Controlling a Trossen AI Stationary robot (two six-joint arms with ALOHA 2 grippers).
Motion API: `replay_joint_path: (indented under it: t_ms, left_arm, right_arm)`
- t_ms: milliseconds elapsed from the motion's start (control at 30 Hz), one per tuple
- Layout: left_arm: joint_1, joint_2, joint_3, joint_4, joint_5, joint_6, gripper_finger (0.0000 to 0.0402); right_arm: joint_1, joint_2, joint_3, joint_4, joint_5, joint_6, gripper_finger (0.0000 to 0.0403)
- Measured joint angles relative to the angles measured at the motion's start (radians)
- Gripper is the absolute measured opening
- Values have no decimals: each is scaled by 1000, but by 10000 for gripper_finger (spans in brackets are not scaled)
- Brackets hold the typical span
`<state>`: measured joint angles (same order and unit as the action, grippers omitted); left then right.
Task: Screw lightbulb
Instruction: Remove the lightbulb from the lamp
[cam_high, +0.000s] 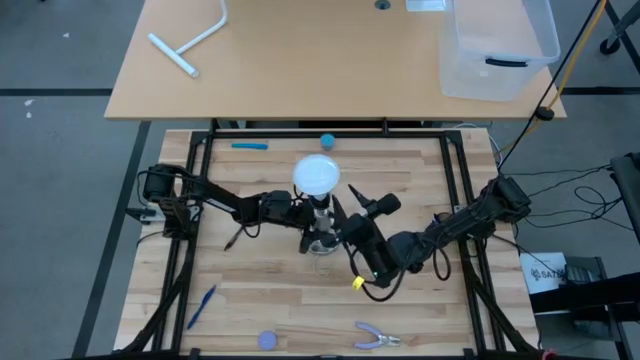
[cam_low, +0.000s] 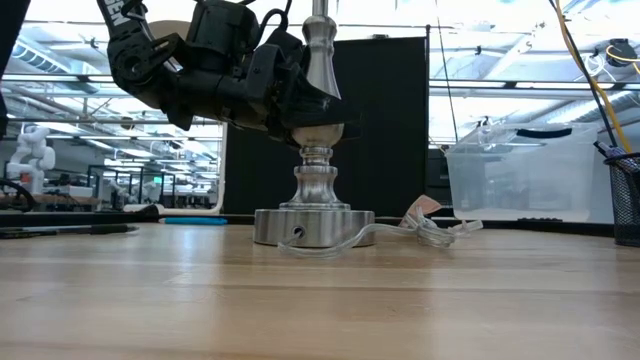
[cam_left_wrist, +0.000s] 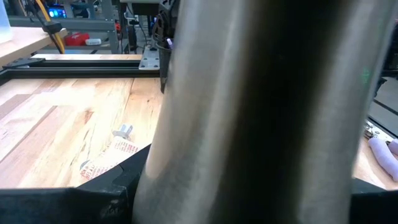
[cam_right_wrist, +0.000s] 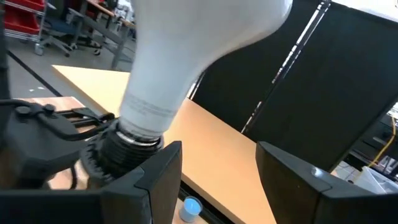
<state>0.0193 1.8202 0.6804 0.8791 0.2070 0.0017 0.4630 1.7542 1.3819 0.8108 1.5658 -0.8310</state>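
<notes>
The left gripper (cam_high: 308, 212) is clenched on the silver lamp stand (cam_low: 313, 215), gripping its stem from the left side; in the left wrist view the shiny stem (cam_left_wrist: 261, 112) fills almost the whole picture between the dark fingers (cam_left_wrist: 93, 199). In the low view the same gripper (cam_low: 305, 105) clasps the narrow upper part of the stand, above the round base that sits flat on the wooden table (cam_low: 320, 300). A clear cable (cam_low: 400, 235) trails from the base to the right.

The right gripper (cam_high: 345, 205) sits just right of the stand, reaching in from the right arm. In the right wrist view its fingers (cam_right_wrist: 158, 171) are spread apart, released, with an open gap between them (cam_right_wrist: 217, 180), and they stand just beside the black socket (cam_right_wrist: 118, 152), not closed on anything.

The lightbulb (cam_high: 317, 173) stands upright on top of the stand, near the table's middle, its white globe facing up. Its neck (cam_right_wrist: 146, 112) enters the black socket at the top of the stand.

Farther out, a small blue-topped cylinder stands at the far edge of the table, a blue pen (cam_high: 250, 145) lies to the far left, another blue pen (cam_high: 201, 306) at the near left, and pliers (cam_high: 375, 338) and a purple disc (cam_high: 267, 340) at the near edge.
</notes>
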Motion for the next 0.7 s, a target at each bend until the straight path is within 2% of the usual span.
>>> replay_joint_path:
  t_ms: [100, 333, 533, 700]
  left_arm:
    - [0, 0, 0, 0, 0, 0, 258]
    - [0, 0, 0, 0, 0, 0, 258]
    - [0, 0, 0, 0, 0, 0, 258]
    - [0, 0, 0, 0, 0, 0, 258]
  right_arm:
    - [17, 0, 0, 0, -15, 0, 199]
    - [13, 0, 0, 0, -185, 66, 199]
    - [-14, 0, 0, -1, -232, 90, 199]
    - [-28, 0, 0, -1, -230, 90, 199]
